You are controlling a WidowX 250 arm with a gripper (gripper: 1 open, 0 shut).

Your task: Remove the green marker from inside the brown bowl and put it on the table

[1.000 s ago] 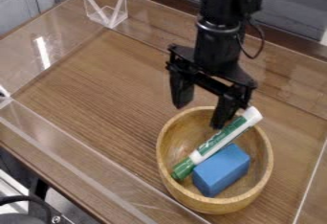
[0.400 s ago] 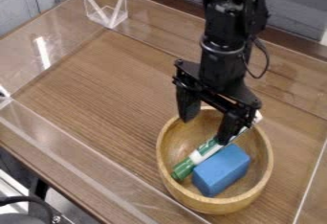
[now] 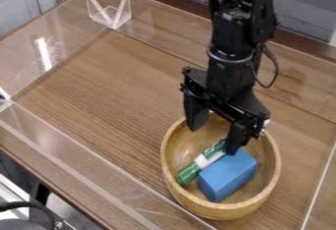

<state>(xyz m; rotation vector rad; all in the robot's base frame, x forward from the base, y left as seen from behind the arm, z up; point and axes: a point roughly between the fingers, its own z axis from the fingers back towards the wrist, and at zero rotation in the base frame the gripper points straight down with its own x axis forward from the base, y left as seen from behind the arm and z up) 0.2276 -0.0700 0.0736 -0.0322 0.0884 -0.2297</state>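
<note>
Wood-grain table [image 3: 105,86] behind; pincer [image 3: 221,126] released, straddling green marker [image 3: 210,158] inside brown bowl [image 3: 178,180]. Could snag blue block [image 3: 227,174] just below if lowered crooked.

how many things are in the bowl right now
2: the green marker leaning against the brown bowl's far side under the open claw, and a blue block beside it. Nothing else visible, though the claw hides part.

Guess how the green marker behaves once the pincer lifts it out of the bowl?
Likely stiff: the green marker is a straight slim barrel. Probably light, being so thin beside the blue block. Its round barrel may roll on the table or pivot between the fingers of the open pincer.
</note>
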